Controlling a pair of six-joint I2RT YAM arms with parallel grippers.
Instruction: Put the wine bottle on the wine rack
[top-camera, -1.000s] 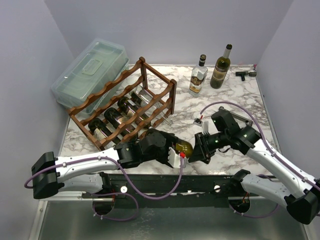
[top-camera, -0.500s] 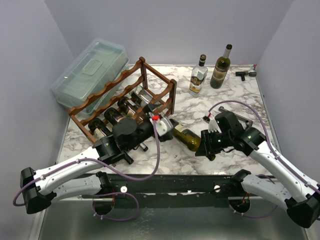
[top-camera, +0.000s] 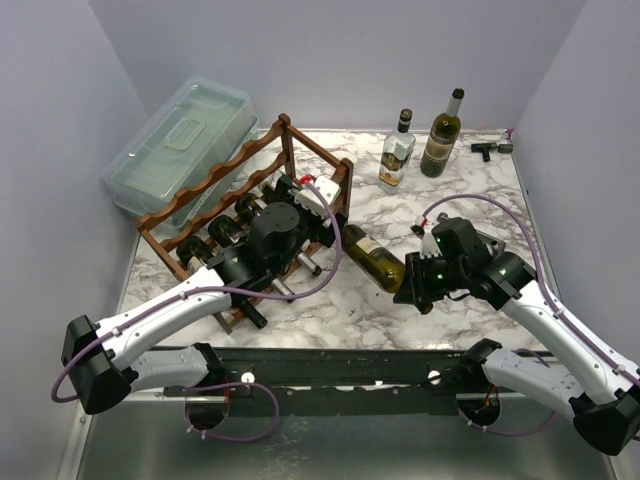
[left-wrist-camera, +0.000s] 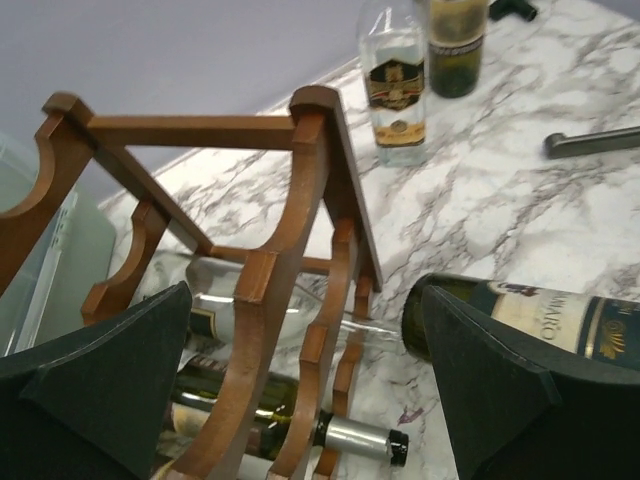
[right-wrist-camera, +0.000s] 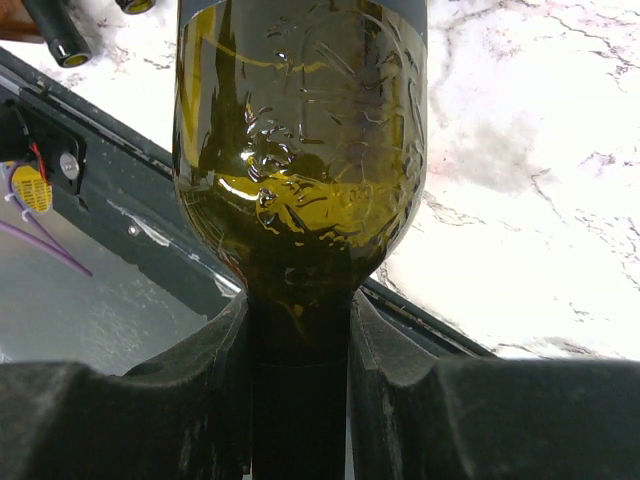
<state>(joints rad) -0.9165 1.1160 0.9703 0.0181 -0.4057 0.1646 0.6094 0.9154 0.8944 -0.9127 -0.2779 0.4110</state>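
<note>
Green wine bottle (top-camera: 375, 262) hangs at approx 4 o'clock of wine rack (top-camera: 212, 182), near-level over marble table (top-camera: 470, 195), base pointing 10 o'clock twd rack's end post. Right gripper (right-wrist-camera: 298, 335) clamped on its neck. Left gripper (left-wrist-camera: 305, 300) spread wide at rack's end, nothing in it; bottle base just beside one finger.

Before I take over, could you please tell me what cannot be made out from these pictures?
- Top view: the wine rack's near slots, covered by the left arm.
- Left wrist view: the wine bottle's label, cut off by the right edge.
- Right wrist view: the bottle's mouth, past the bottom edge inside the right claw.
- Top view: the dark object at back right, too small to name.
</note>
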